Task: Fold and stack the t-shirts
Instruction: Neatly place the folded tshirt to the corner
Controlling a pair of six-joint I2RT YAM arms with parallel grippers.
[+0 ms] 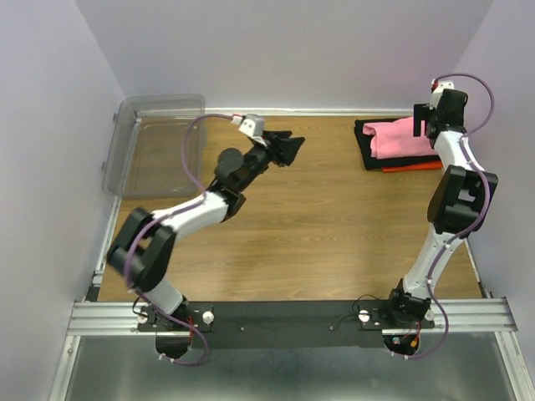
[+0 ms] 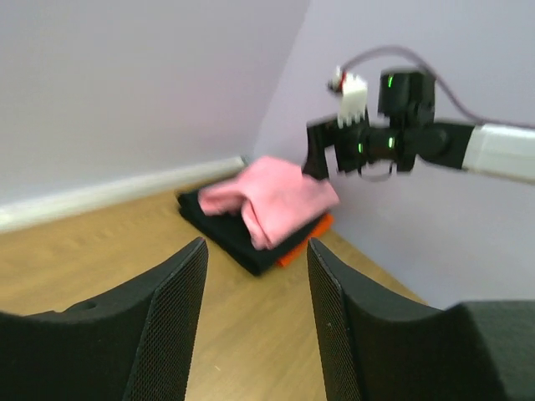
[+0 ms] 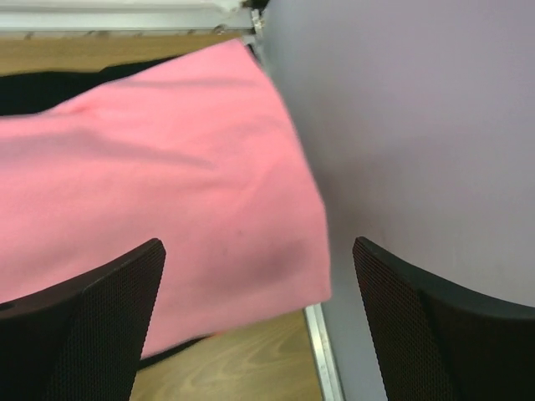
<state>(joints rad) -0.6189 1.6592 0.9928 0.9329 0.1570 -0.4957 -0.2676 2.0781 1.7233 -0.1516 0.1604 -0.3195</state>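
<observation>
The three shirts lie in one stack at the far right corner of the table [image 1: 318,225], close to the right wall. The pink shirt [image 1: 399,138] is on top, folded loosely, with a rounded fold along its near side and a lump toward the left end. Under it is the black shirt [image 1: 368,150], folded flat, its left end sticking out past the pink. The orange shirt [image 1: 414,166] shows only as a thin strip along the near right edge of the stack, so it seems to be the bottom layer, though little of it can be seen.

The right gripper [image 3: 257,249] is over the right end of the stack, pointing down at the pink shirt. Its jaws are spread wide with nothing between them. The wrist view shows the pink cloth below and the wall just to the right, but whether the fingertips touch the cloth cannot be told.

The left gripper [image 1: 288,149] is in the air above the far middle of the table, well apart from the stack and aimed toward it. Its jaws stand partly apart and hold nothing.

A clear bin [image 1: 159,102] sits at the far left corner.
</observation>
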